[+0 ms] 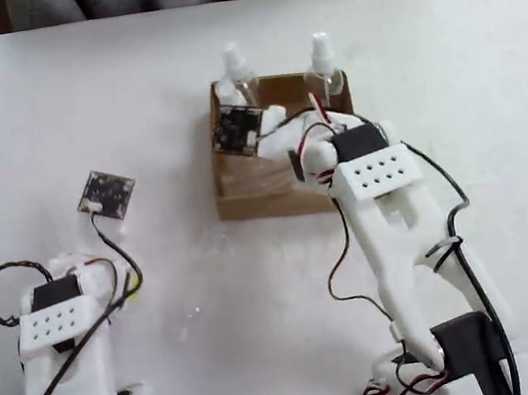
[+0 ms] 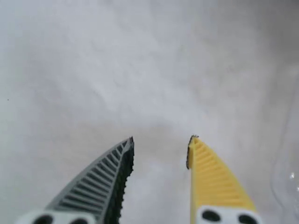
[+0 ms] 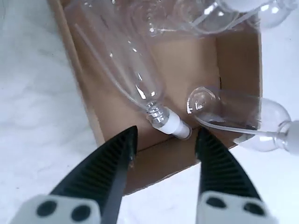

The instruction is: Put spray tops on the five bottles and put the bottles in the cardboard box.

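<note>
The cardboard box (image 1: 244,196) stands in the middle of the table. Two clear bottles with white spray tops (image 1: 236,68) (image 1: 322,58) stand upright at its far wall. My right arm (image 1: 374,174) hangs over the box. My right gripper (image 3: 166,135) is open, its black fingers either side of the white spray top (image 3: 172,125) of a clear bottle (image 3: 126,70) lying inside the box (image 3: 159,163). A second bottle (image 3: 243,116) stands upright at the box's wall beside it, and more clear bottles (image 3: 196,14) are at the far end. My left gripper (image 2: 161,151) is open over the bare table.
My left arm (image 1: 56,318) sits at the near left of the white table (image 1: 75,97), with a loop of black cable (image 1: 1,292) beside it. The right arm's cables (image 1: 343,275) trail between the box and its base.
</note>
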You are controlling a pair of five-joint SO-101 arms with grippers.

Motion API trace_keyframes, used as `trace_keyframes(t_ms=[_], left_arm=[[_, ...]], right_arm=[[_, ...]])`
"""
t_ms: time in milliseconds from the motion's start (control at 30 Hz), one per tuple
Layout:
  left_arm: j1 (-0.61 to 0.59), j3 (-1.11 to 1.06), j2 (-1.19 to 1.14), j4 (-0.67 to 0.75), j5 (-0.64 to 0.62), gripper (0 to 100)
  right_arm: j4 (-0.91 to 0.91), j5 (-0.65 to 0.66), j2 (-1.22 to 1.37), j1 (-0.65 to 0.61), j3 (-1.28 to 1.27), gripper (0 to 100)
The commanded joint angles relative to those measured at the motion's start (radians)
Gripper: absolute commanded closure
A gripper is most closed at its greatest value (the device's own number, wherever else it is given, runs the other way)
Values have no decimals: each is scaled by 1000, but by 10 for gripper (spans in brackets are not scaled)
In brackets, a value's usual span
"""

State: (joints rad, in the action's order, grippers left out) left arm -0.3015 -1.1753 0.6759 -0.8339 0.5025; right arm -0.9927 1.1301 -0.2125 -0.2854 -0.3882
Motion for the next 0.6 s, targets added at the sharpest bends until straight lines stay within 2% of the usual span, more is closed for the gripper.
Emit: trace_keyframes(t_ms=[0,133,233,400,567], left_arm=[[15,8,1,25,9,814],[15,6,1,25,9,814],[15,6,1,25,9,814],[15,6,1,25,9,814],[15,6,1,25,9,815]], right_arm=[[-22,98,-8,-13,14,788],[-77,196,-5,-50,6,822],[-87,244,8,-70,8,807],[-91,292,62,-87,12,742],[-84,293,130,-105,40,757]])
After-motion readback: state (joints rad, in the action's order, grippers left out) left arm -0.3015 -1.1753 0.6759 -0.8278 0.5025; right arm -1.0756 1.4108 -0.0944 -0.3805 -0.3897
